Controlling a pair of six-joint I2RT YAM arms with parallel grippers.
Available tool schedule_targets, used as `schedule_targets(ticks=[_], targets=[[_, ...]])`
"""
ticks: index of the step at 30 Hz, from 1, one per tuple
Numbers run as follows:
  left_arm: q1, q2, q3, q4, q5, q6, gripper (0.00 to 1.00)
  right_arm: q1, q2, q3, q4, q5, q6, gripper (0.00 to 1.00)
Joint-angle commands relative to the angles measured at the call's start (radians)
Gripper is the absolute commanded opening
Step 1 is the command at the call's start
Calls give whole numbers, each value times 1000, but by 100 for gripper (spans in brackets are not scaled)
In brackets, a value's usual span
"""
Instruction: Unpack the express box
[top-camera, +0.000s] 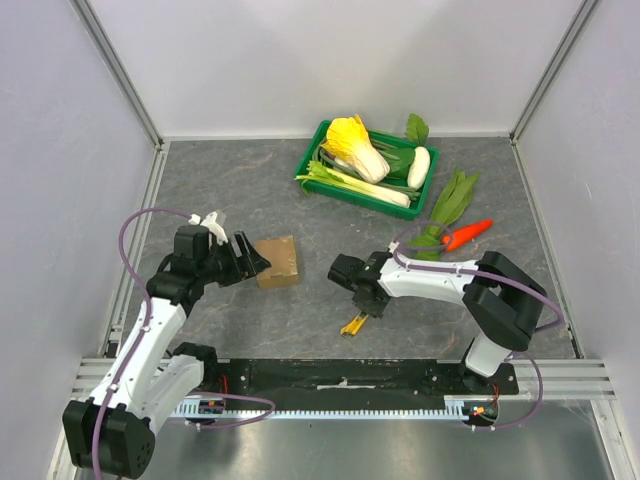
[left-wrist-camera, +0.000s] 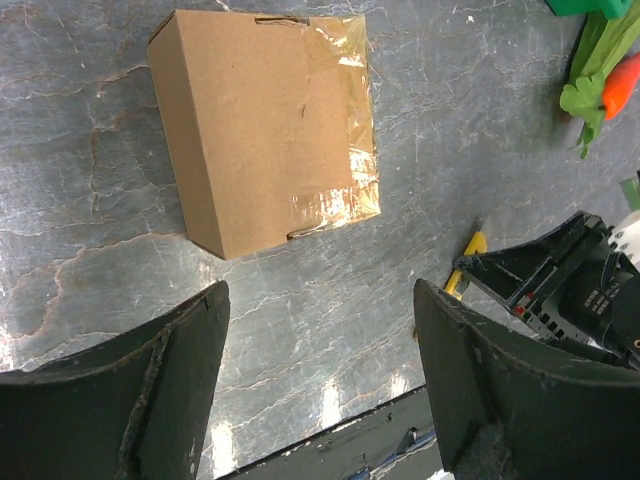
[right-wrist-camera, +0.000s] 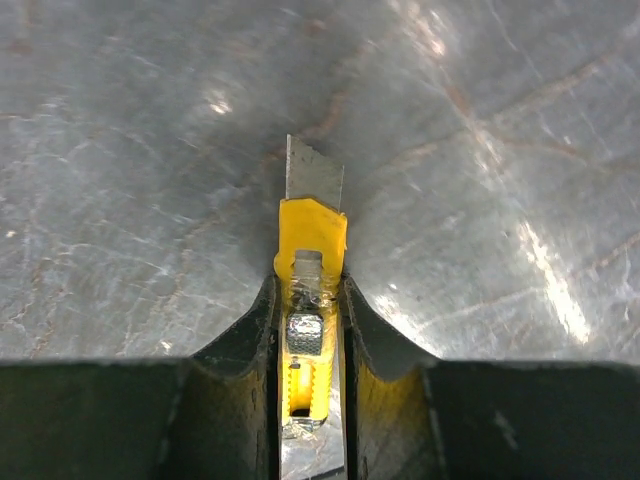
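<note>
We are at the knife-pickup step: our right gripper (right-wrist-camera: 311, 292) is clamped on the yellow utility knife (right-wrist-camera: 312, 235), blade out, down at the grey table (top-camera: 220, 190). The express box (left-wrist-camera: 265, 130) lies shut and taped just ahead of our left gripper (left-wrist-camera: 320, 295), whose jaws stand wide apart, holding nothing. Next, we judge, the blade must reach the tape (left-wrist-camera: 345, 120) seam while the left steadies the box.

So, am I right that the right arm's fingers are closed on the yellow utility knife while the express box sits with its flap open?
Not quite: the express box is closed, its flap shut and taped, as the left wrist view shows. The right arm's fingers are indeed closed on the yellow utility knife.
</note>
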Motion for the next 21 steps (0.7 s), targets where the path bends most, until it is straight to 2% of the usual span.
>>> schedule_targets(ticks=[1, 6, 11, 15, 21], targets=[[-3, 11, 12, 10, 9, -19, 80, -14, 39, 67, 59, 134, -251, 0], [-3, 34, 12, 35, 69, -11, 80, -13, 10, 90, 134, 168, -440, 0], [-3, 66, -2, 85, 198, -28, 80, -23, -59, 96, 254, 155, -652, 0], [-3, 100, -8, 153, 270, -75, 80, -37, -99, 118, 332, 102, -801, 0], [-8, 189, 40, 213, 356, -122, 80, -49, -148, 158, 464, -62, -1018, 0]])
